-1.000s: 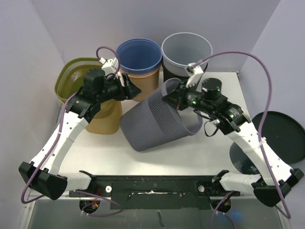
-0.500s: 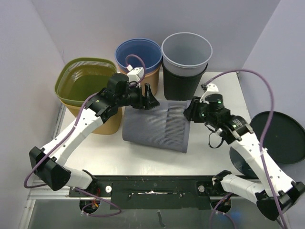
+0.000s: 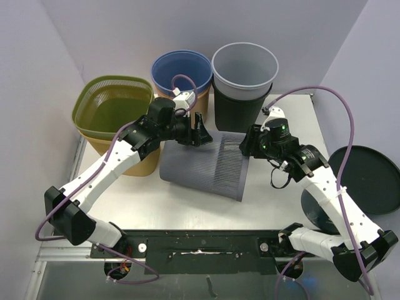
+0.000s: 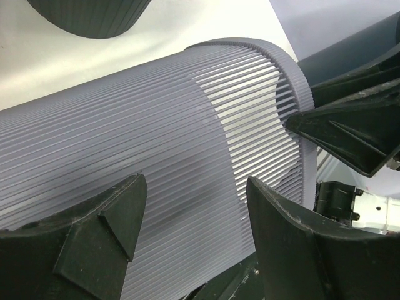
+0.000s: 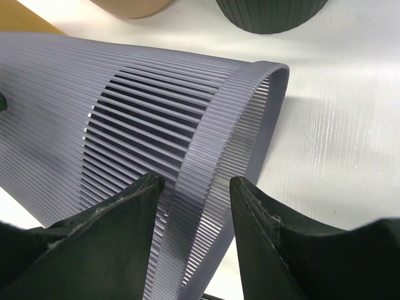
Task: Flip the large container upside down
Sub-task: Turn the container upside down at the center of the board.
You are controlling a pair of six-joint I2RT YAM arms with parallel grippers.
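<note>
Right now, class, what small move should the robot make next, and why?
Probably close the right gripper on the rim: the grey ribbed basket lies on its side, those jaws stand apart around its rim, and the left gripper hangs open above its wall.

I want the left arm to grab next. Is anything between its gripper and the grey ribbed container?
Nothing visible: the open left gripper hangs over the container, and the right gripper straddles its rim.

1. Ribbed grey container (image 5: 62,94) runs off the right wrist view's left edge, base unseen.
2. The same view's top edge clips the black ribbed bin (image 5: 269,12).
3. Left arm (image 3: 106,172) covers part of the tan bin (image 3: 147,167).
</note>
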